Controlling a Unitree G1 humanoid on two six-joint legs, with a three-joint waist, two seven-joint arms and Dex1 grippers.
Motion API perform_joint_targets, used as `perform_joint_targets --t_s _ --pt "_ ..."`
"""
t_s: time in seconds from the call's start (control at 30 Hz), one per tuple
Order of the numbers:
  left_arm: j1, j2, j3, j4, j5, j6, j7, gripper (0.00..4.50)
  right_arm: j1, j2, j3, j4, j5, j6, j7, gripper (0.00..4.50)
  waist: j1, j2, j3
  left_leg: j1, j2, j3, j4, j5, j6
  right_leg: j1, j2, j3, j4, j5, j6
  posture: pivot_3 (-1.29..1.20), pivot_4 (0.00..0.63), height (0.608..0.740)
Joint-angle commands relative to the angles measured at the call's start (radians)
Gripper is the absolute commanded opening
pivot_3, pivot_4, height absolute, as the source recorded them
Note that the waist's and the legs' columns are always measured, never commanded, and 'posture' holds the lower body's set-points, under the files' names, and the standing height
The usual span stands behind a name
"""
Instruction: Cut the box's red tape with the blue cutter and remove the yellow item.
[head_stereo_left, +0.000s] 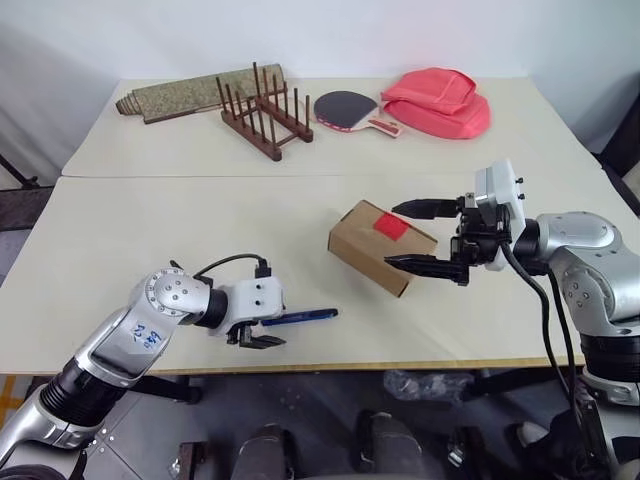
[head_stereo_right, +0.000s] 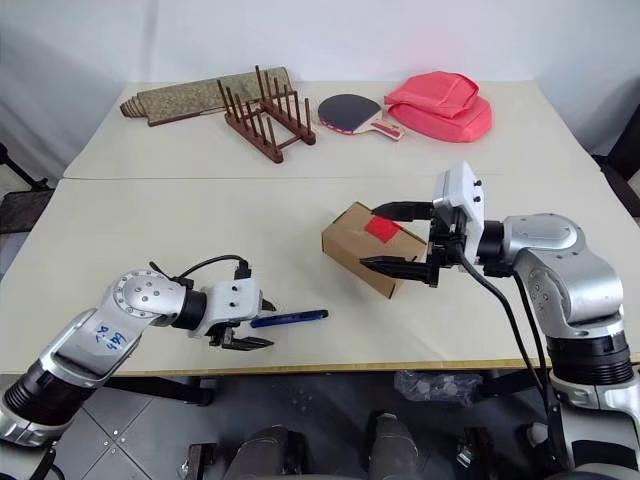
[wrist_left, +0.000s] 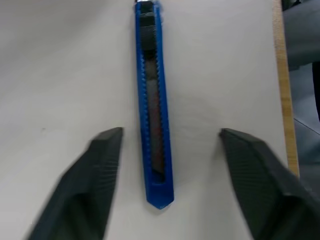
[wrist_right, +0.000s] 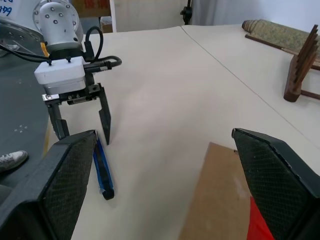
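Straddling blue cutter (wrist_left: 154, 110) on worktop (head_stereo_left: 150, 220), left gripper (head_stereo_left: 262, 333) jaws apart, nothing gripped: staged for pickup. Right gripper (head_stereo_left: 428, 236) open above box (head_stereo_left: 375, 247), not touching it; red tape (head_stereo_left: 390, 226) on top, uncut.

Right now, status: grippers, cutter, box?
Left gripper open astride cutter, not gripping. Right gripper open above box, red tape uncut. Nothing in the way.
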Motion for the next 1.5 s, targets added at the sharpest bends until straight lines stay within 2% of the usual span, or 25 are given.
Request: perform_joint_targets --t_s 0.03,0.13,0.23,0.3,0.6,0.83,0.97,1.1,1.23,1.5 --pt "0.032 0.021 -0.019 0.053 0.054 -0.008 0.009 1.9 0.0 -0.025 -0.045 -0.045 0.026 0.006 -0.008 4.5 0.0 0.0 0.0 0.0 0.0 0.0 0.0 0.0 0.0 0.0 0.0 0.0 0.0 0.0 0.0 0.0 0.15 0.74" --pt "0.04 0.023 -0.026 0.054 0.058 -0.016 0.0 1.9 0.0 -0.037 -0.046 -0.067 0.039 0.017 -0.016 4.5 -0.001 0.0 0.0 0.003 0.0 0.0 0.0 0.0 0.0 0.003 0.0 0.0 0.0 0.0 -0.001 0.0 0.15 0.74" --pt "0.039 0.022 -0.033 0.064 0.07 -0.036 -0.001 1.33 -0.008 -0.047 -0.033 -0.096 0.048 0.034 -0.016 4.5 -0.001 0.001 -0.001 0.003 0.001 0.0 0.0 0.0 0.0 0.003 0.0 0.0 0.0 0.0 -0.001 0.0 0.15 0.74" --pt "0.037 0.021 -0.035 0.068 0.071 -0.046 -0.006 0.77 -0.013 -0.058 -0.017 -0.119 0.048 0.049 -0.014 4.5 0.001 0.001 -0.001 0.003 0.001 0.0 0.0 0.0 0.0 0.003 0.0 0.0 0.0 0.0 -0.001 0.0 0.15 0.74" --pt "0.028 0.03 -0.059 0.08 0.098 -0.107 -0.027 0.77 -0.053 -0.078 0.133 -0.291 -0.004 0.167 -0.083 4.5 -0.001 0.002 -0.001 0.004 0.001 -0.001 0.0 0.0 0.0 0.003 -0.001 0.0 0.0 -0.001 -0.002 0.0 0.15 0.74" --pt "0.031 0.03 -0.062 0.08 0.073 -0.037 -0.058 0.77 -0.088 -0.022 0.237 -0.409 0.018 0.265 -0.159 4.5 -0.001 0.002 -0.001 0.003 0.001 -0.001 0.0 0.0 0.0 0.003 -0.001 -0.001 0.001 -0.001 -0.003 0.0 0.15 0.74" --pt "0.032 0.029 -0.076 0.117 0.124 -0.07 -0.036 0.77 -0.085 0.029 0.28 -0.396 -0.02 0.266 -0.207 4.5 -0.002 0.002 -0.002 0.004 0.001 -0.001 0.0 0.0 0.0 0.003 -0.001 -0.001 0.001 -0.001 -0.003 0.0 0.15 0.74" --pt "0.03 0.013 -0.082 0.145 0.155 -0.114 0.004 0.77 -0.071 0.028 0.288 -0.4 -0.021 0.261 -0.2 4.5 -0.001 0.003 -0.002 0.004 0.001 -0.001 0.0 0.0 0.0 0.003 -0.001 0.0 0.0 -0.001 -0.003 0.0 0.15 0.74" --pt "0.035 0.006 -0.087 0.149 0.155 -0.118 0.003 0.08 -0.07 0.024 0.281 -0.398 -0.018 0.261 -0.199 4.5 0.002 0.003 -0.003 0.005 0.001 -0.002 0.0 0.0 0.001 0.003 -0.001 0.0 0.0 -0.001 -0.004 0.0 0.15 0.74" --pt "0.018 -0.039 -0.078 0.159 0.158 -0.07 0.031 0.04 -0.067 0.031 0.267 -0.395 -0.013 0.256 -0.207 4.5 0.005 0.005 -0.005 0.005 0.002 -0.003 0.0 0.001 0.002 0.004 -0.003 -0.001 0.0 0.0 -0.005 0.0 0.15 0.74"
